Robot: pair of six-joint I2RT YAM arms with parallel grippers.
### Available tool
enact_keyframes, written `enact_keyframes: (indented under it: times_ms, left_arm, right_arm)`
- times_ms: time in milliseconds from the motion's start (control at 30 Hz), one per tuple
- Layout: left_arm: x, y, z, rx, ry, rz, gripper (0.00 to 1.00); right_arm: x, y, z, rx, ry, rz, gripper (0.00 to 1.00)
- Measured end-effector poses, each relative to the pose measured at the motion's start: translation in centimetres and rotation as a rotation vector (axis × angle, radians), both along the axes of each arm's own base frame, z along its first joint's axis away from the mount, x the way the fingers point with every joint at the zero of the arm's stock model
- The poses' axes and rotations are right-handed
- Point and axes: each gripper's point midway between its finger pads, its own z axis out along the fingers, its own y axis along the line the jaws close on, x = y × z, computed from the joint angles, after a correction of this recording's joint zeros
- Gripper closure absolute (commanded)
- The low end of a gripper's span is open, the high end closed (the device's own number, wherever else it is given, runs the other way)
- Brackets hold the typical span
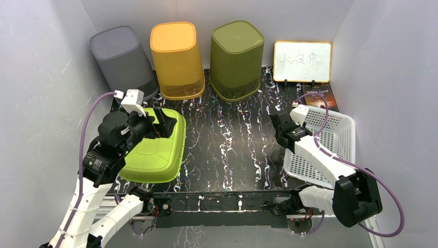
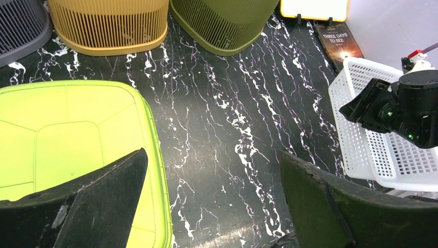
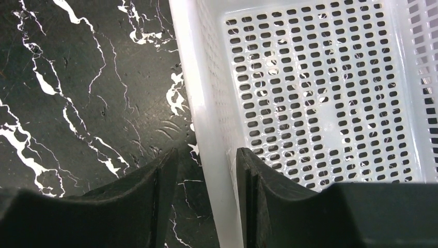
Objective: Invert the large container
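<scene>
Starting nearest our bases: what do we see on the right?

— We see the right end effector [image 3: 207, 155] astride the left wall of the white basket [image 1: 335, 139], one finger inside and one outside. The outer finger stands off the wall, so we call it released, gripping nothing. The basket sits mouth up at the table's [image 1: 232, 144] right side.

— And on our left?

— Our left end effector [image 2: 213, 155] is spread wide and empty above the right edge of the lime tub [image 1: 155, 155], which lies bottom up.

— What crowds the basket farther back?

— We find a book [image 1: 320, 97] just behind its far rim, then a whiteboard [image 1: 302, 62]. A grey bin [image 1: 121, 59], an orange bin [image 1: 177, 59] and an olive bin [image 1: 236, 59] stand bottom up along the back.
</scene>
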Motion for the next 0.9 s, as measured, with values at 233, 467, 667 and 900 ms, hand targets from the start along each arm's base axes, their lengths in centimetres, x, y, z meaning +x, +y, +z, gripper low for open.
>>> enact_keyframes:
  times_ms: [233,467,667,900]
  left_arm:
    - [-0.3,0.1,-0.9,0.002,0.021,0.003,0.02]
    - [-0.7,0.5,-0.7,-0.001,0.012,0.015,0.02]
    - [-0.7,0.7,-0.7,0.001,0.009,0.022,0.02]
    - [-0.6,0.8,-0.3,0.012,0.023,0.031,0.02]
  right_arm:
    - [-0.2,-0.6,-1.6,-0.001,0.033,-0.01,0.9]
    - [0.1,-0.4,-1.7,-0.024,0.058,0.043,1.0]
    - [0.8,3.3,3.0,0.175,-0.04,0.181,1.0]
    - [3.0,12.8,19.5,0.698,-0.46,0.463,1.0]
